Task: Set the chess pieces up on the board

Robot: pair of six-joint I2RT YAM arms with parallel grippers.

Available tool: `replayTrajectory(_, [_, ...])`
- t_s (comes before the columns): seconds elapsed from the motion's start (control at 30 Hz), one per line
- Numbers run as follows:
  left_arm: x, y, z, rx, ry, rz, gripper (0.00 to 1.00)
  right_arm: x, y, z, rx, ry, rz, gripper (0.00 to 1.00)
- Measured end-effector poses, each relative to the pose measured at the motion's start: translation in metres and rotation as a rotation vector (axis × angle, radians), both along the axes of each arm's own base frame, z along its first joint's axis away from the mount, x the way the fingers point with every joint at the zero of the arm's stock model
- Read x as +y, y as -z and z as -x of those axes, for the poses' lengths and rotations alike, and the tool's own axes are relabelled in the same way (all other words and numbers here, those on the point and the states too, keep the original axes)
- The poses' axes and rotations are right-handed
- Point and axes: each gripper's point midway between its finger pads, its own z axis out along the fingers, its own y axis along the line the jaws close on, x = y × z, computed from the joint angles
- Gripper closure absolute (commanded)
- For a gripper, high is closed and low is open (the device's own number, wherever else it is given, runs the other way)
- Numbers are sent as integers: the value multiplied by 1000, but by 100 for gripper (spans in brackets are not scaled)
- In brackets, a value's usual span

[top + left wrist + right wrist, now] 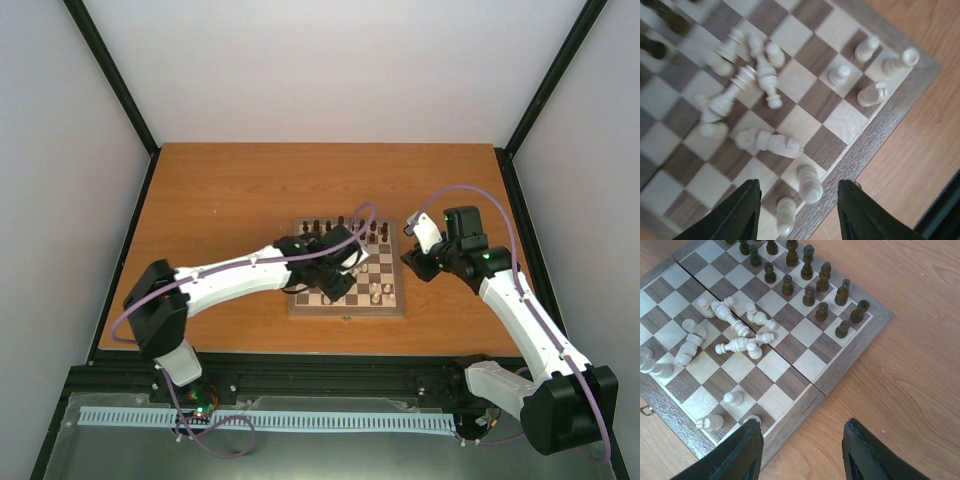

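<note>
The board (396, 306) lies mid-table, also in the left wrist view (875, 135) and right wrist view (840, 370). Dark pieces (812, 277) stand in two rows at its far side. Cream pieces (740, 337) lie tumbled in a heap mid-board (747, 87); a few stand near the right edge (867, 47). My left gripper (799, 210) is open above the board's near edge, two cream pieces (809, 182) on the board below its fingers. My right gripper (801, 452) is open and empty over the board's right edge and the table.
The wooden table (220, 200) is ringed by black frame posts and white walls. A purple cable (470, 190) loops above the right arm. A small brass clasp (646, 410) sits on the board's edge.
</note>
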Motion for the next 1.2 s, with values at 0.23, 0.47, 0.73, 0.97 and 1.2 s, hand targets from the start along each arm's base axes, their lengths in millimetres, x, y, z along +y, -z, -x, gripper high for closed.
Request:
replayTrajectory(0.23, [35, -91, -9, -158, -146, 115, 40, 9, -8, 4, 10, -56, -27, 59])
replayTrajectory(0.47, [125, -141, -24, -305, -407, 243, 28, 43, -4, -4, 95, -181, -30, 60])
replayTrajectory(0.73, [150, -127, -21, -301, -471, 210, 27, 87, 13, -21, 139, -294, 74, 65])
replayTrajectory(0.97, [173, -121, -11, -323, -495, 190, 22, 117, 55, -34, 222, -344, 178, 66])
replayTrajectory(1.2, [199, -98, 0, -348, -528, 144, 22, 125, 90, -50, 288, -327, 244, 67])
